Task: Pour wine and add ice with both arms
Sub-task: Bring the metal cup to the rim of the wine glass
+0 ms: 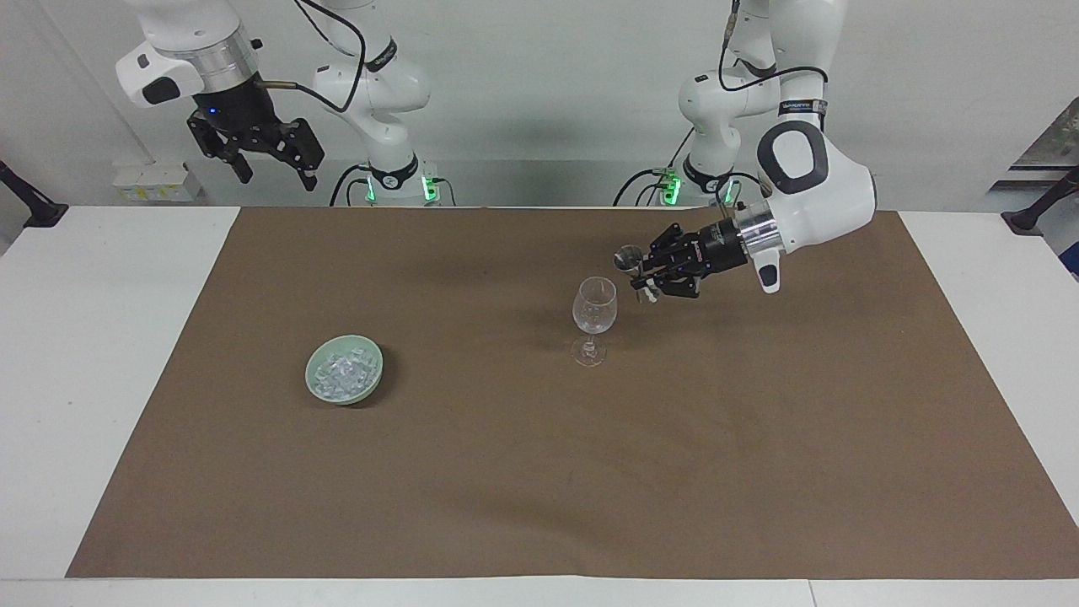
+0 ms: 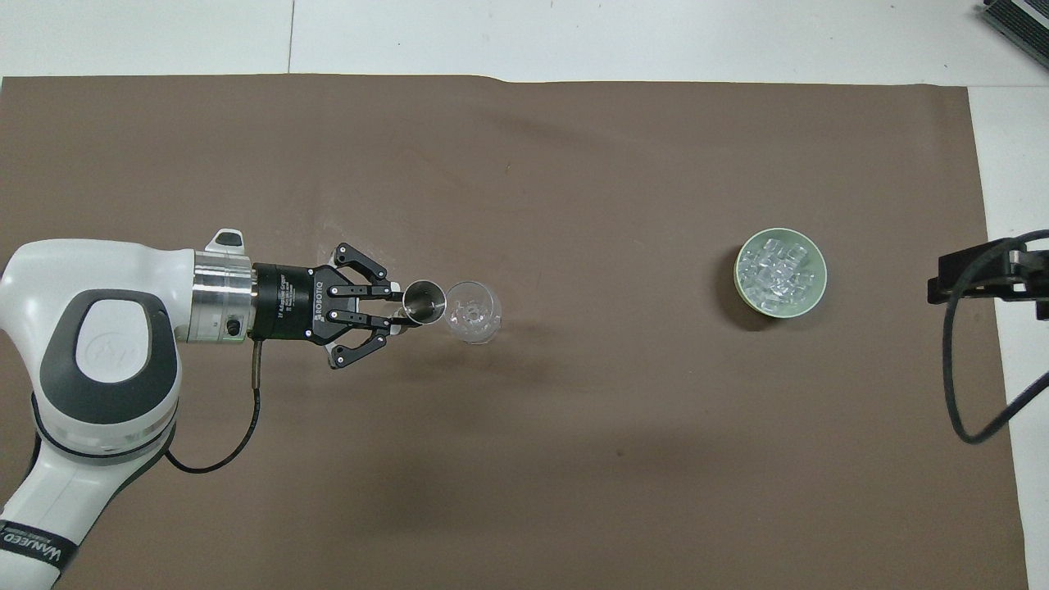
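A clear stemmed wine glass [image 1: 594, 319] [image 2: 473, 311] stands upright on the brown mat. My left gripper [image 1: 638, 274] [image 2: 407, 305] is shut on a small metal cup [image 1: 628, 257] [image 2: 424, 301], held in the air just beside the glass rim, toward the left arm's end. The ice [image 1: 341, 373] [image 2: 778, 271] is a glittering heap in a pale green bowl [image 1: 324, 394] [image 2: 813, 301] toward the right arm's end. My right gripper [image 1: 268, 165] hangs open high above its end of the table; in the overhead view only its dark tip [image 2: 987, 276] shows.
The brown mat [image 1: 539, 472] covers most of the white table [image 1: 93, 337]. A black cable [image 2: 967, 360] hangs from the right arm at the mat's edge. A black cable [image 2: 238, 426] loops under the left wrist.
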Controlling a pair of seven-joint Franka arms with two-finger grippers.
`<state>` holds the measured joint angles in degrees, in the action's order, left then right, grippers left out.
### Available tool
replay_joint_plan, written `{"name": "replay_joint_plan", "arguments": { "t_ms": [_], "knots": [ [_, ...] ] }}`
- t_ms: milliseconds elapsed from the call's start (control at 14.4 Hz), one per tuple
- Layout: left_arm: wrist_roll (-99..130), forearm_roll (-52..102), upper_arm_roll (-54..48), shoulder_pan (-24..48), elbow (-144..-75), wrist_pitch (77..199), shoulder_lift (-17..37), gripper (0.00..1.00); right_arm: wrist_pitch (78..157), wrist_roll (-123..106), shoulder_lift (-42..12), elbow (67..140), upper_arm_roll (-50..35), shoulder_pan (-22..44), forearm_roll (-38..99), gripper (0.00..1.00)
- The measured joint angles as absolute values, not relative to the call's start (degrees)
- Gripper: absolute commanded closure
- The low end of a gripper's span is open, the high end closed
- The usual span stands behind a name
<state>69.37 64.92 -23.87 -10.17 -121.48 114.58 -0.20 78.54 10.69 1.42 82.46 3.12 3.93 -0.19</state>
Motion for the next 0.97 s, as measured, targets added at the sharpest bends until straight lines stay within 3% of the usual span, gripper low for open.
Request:
{"name": "replay_joint_plan", "arguments": {
  "t_ms": [973],
  "knots": [
    [82.15,52.43,-27.75,-10.16,-117.73,117.67,-0.85,1.0,78.54,10.69,1.42,82.46,3.12,3.93,-0.19,0.0]
  ]
}}
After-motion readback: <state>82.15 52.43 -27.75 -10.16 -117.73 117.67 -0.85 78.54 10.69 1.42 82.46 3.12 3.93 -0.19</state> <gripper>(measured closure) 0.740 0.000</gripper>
